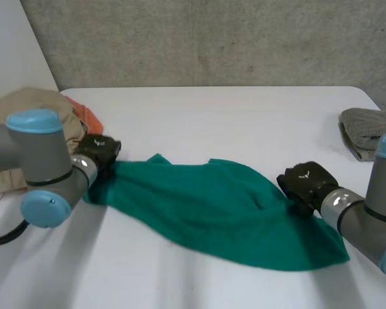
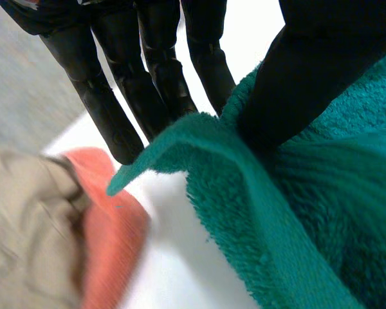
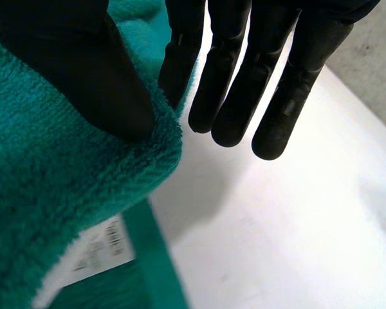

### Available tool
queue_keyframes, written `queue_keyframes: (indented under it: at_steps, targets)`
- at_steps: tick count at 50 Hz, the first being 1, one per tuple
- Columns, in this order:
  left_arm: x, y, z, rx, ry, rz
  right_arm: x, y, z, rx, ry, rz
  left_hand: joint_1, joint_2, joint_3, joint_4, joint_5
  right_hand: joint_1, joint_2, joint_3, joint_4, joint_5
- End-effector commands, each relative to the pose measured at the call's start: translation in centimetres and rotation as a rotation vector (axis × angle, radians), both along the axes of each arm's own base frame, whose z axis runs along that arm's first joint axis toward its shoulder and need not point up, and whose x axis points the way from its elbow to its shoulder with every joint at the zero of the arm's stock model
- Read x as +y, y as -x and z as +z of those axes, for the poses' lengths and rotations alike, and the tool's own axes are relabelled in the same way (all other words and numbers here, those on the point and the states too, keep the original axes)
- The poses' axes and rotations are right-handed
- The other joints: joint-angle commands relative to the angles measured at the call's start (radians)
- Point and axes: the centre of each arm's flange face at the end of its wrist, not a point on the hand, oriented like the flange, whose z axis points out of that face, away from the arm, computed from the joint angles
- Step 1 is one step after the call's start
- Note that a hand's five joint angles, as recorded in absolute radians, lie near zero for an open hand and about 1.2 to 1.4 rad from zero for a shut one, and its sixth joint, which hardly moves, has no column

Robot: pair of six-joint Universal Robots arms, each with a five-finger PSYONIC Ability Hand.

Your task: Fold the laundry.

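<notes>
Green terry towel (image 1: pixel 206 212) lies stretched over the white table (image 1: pixel 231 116) between the two hands. The left hand (image 1: pixel 98 151) pinches one end, its thumb (image 2: pixel 309 84) pressing the pile against straight fingers (image 2: pixel 154 90), with the edge folded up at the fingertips. Just past those fingertips lie an orange cloth (image 2: pixel 109 212) and a beige garment (image 2: pixel 26 212). The right hand (image 1: pixel 307 182) nips the other end's edge between thumb (image 3: pixel 83 71) and one finger (image 3: pixel 180 58), the rest straight. A white care label (image 3: pixel 103 248) shows just past its thumb tip. A grey cloth (image 1: pixel 368 132) lies well beyond the right hand.
</notes>
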Motion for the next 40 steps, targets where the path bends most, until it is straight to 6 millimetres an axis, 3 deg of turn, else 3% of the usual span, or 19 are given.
queue_keyframes:
  at_steps: [1,5,9,13,18,19,20,21,22,23,27,33,40]
  targets:
    - [-3.2,1.4,4.5,0.083,0.267,-0.008,-2.5,-1.3,0.8,-0.006,0.075,0.017,0.247,0.202,0.217,0.201,0.268,0.420,0.224,0.213,0.212,0.241]
    - [-3.5,2.0,6.0,0.091,0.346,-0.018,-2.5,-1.6,1.5,-0.003,0.093,0.012,0.247,0.202,0.217,0.201,0.268,0.420,0.224,0.213,0.212,0.241]
    - [-2.1,2.5,7.1,0.088,0.352,-0.042,-1.1,-1.1,1.7,0.030,0.028,0.023,0.247,0.202,0.217,0.201,0.268,0.420,0.224,0.213,0.212,0.241]
    - [-0.1,2.3,7.0,0.077,0.322,-0.057,3.0,0.2,3.3,0.132,-0.122,0.078,0.247,0.202,0.217,0.201,0.268,0.420,0.224,0.213,0.212,0.241]
    - [1.6,1.7,8.4,0.092,0.329,-0.061,9.2,2.1,3.4,0.379,-0.374,0.285,0.247,0.202,0.217,0.201,0.268,0.420,0.224,0.213,0.212,0.241]
    - [1.8,1.7,8.5,0.092,0.330,-0.061,9.4,2.1,3.5,0.387,-0.372,0.306,0.247,0.202,0.217,0.201,0.268,0.420,0.224,0.213,0.212,0.241]
    - [2.2,1.6,8.8,0.095,0.331,-0.064,9.2,1.9,3.8,0.379,-0.352,0.310,0.247,0.202,0.217,0.201,0.268,0.420,0.224,0.213,0.212,0.241]
    - [2.5,1.6,8.9,0.095,0.331,-0.065,8.8,1.7,4.1,0.363,-0.319,0.300,0.247,0.202,0.217,0.201,0.268,0.192,-0.005,-0.016,-0.016,0.012]
    - [2.7,1.6,9.0,0.095,0.331,-0.067,7.8,1.2,5.2,0.310,-0.236,0.258,0.247,0.202,0.217,0.201,0.268,-0.287,-0.484,-0.495,-0.495,-0.467]
    - [2.8,1.6,9.2,0.099,0.336,-0.070,7.1,1.0,5.7,0.275,-0.197,0.228,0.247,0.202,0.217,0.201,0.268,-0.382,-0.579,-0.589,-0.590,-0.562]
    - [4.0,2.4,10.6,0.117,0.367,-0.098,4.0,0.2,8.1,0.084,-0.060,0.108,0.247,0.202,0.217,0.201,0.268,-0.418,-0.615,-0.626,-0.626,-0.598]
    - [5.6,2.8,13.4,0.150,0.434,-0.124,1.7,-0.8,9.9,-0.096,0.036,0.064,0.247,0.202,0.217,0.201,0.268,-0.562,-0.758,-0.769,-0.770,-0.741]
    - [7.9,3.5,16.4,0.188,0.507,-0.165,-1.2,-1.8,7.8,-0.099,0.009,0.052,0.247,0.202,0.217,0.201,0.268,-0.801,-0.998,-1.009,-1.009,-0.981]
